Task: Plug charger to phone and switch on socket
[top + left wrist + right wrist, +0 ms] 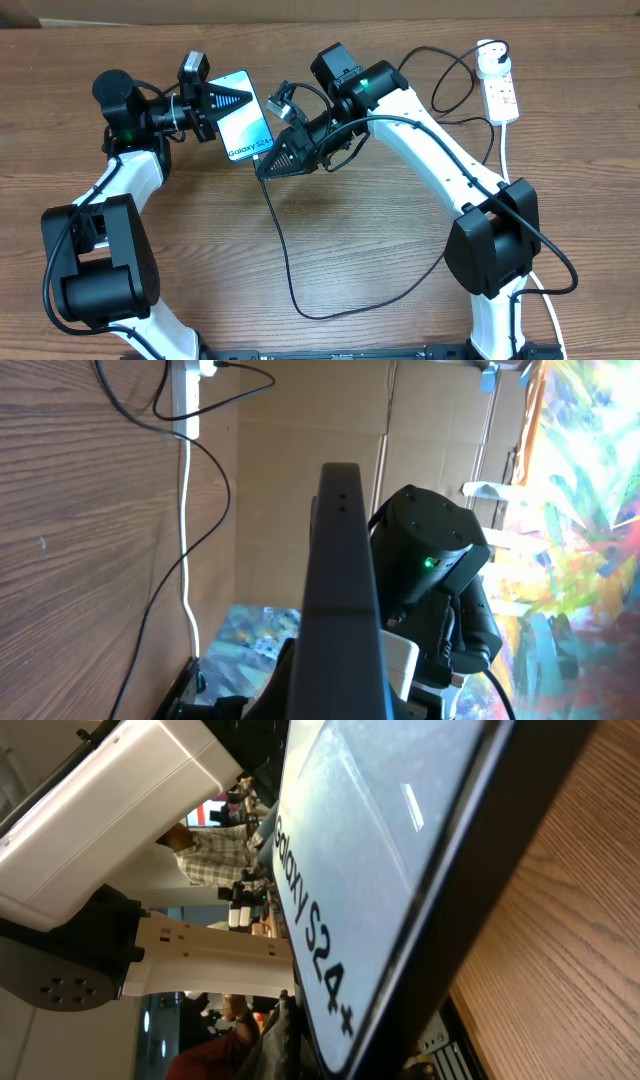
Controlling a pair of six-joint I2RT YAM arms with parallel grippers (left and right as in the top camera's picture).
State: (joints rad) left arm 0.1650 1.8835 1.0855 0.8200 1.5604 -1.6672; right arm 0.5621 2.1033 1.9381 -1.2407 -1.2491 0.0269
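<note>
My left gripper [222, 103] is shut on the upper end of the phone [245, 125] and holds it tilted above the table, its light blue screen facing up. My right gripper [272, 163] is shut on the charger [283, 262] at its tip, right against the phone's lower end; the connector itself is hidden. The black cable loops down the table and back up right to the socket [500, 88], where its plug [490, 47] sits. In the left wrist view the phone [340, 560] shows edge-on. In the right wrist view the phone [370, 840] fills the middle of the frame.
The socket's white cord [510, 160] runs down the right side under my right arm [440, 140]. In the left wrist view the socket [185, 395] and its white cord [186, 540] lie far off on the wooden table [70, 560]. A cardboard wall [300, 420] stands behind.
</note>
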